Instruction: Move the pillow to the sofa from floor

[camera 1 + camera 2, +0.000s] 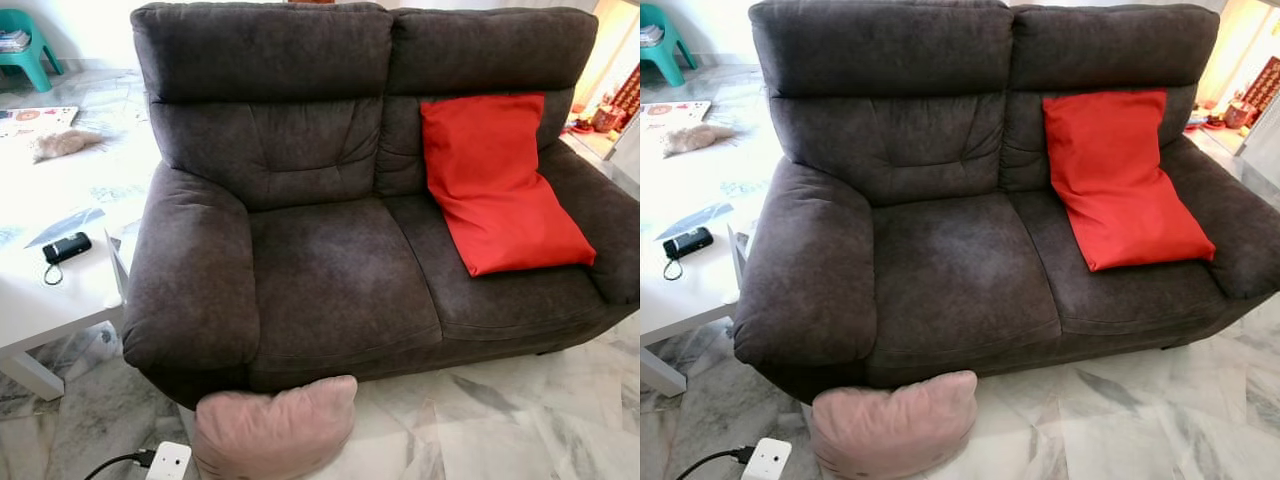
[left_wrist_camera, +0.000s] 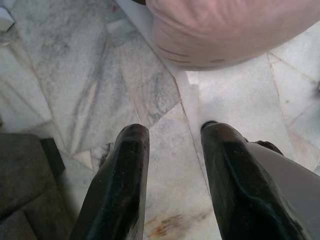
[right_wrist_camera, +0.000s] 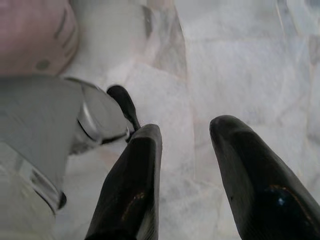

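A pale pink pillow point(image 1: 275, 428) lies on the marble floor against the front of the dark grey two-seat sofa point(image 1: 330, 270), below its left armrest. The same pink pillow point(image 2: 230, 30) shows beyond my left gripper point(image 2: 172, 132), which hangs open above the floor with nothing between its fingers. My right gripper point(image 3: 185, 127) is open too, over bare marble, with a corner of the pillow point(image 3: 32, 35) off to one side and my other silver arm point(image 3: 55, 125) beside it.
A red cushion point(image 1: 495, 185) leans in the sofa's right seat. A white low table point(image 1: 50, 290) with a small black device point(image 1: 66, 247) stands left of the sofa. A white power strip point(image 1: 168, 462) and black cable lie on the floor by the pillow.
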Robot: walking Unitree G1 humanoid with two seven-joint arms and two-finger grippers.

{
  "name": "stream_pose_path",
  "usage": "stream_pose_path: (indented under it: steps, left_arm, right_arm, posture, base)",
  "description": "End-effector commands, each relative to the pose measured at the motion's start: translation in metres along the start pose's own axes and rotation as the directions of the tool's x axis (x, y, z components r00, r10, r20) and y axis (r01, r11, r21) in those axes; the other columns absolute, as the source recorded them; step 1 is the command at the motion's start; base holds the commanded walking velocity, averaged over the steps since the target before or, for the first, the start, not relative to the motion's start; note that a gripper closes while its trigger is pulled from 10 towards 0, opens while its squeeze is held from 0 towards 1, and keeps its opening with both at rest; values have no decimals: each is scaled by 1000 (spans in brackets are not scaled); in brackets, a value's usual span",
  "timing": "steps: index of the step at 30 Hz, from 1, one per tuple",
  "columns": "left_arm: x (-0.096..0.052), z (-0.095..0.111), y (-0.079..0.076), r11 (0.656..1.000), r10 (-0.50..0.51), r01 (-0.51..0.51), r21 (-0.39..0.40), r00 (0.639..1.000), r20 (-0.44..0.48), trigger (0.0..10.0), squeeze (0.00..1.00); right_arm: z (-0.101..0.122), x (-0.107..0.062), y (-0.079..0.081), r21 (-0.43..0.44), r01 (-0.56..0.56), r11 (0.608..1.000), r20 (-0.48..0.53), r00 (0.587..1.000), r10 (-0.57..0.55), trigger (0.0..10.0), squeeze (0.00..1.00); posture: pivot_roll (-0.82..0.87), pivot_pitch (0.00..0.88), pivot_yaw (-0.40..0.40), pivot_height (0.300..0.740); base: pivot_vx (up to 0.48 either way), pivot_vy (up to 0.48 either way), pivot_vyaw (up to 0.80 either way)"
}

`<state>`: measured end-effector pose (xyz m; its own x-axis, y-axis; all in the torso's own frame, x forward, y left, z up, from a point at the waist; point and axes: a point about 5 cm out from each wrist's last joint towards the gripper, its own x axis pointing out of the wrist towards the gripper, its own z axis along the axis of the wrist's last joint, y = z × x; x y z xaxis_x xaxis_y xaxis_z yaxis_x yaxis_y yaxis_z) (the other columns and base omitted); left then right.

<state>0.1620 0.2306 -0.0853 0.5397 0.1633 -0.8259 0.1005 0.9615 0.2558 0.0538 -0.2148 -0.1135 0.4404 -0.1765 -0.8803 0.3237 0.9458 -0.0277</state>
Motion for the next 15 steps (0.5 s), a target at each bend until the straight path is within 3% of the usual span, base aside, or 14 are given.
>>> stream_pose_path:
  steps: [1, 6, 15]
  left_arm:
    - [-2, -8, -1, 1000, 4, -4, -3, 1000, -22, 10000, 0]
    - [-1, -6, 0, 999, 24, -24, 25, 1000, -8, 10000, 0]
    - [-1, -7, 1, 999, 31, -31, 25, 999, -14, 10000, 0]
  right_arm:
    - [-6, -2, -4, 8, 11, 1000, -15, 1000, -11, 10000, 0]
    - [-5, -2, -4, 8, 9, 1000, -14, 1000, -9, 10000, 0]
    - [-2, -2, -2, -5, -12, 1000, 16, 1000, 12, 10000, 0]
  posture:
    - [-59, 38, -26, 740]
    - [-59, 39, -25, 740]
    - [-54, 39, -27, 740]
  base:
    - [0, 0, 0]
    - [0, 0, 0]
    - [0, -373, 0]
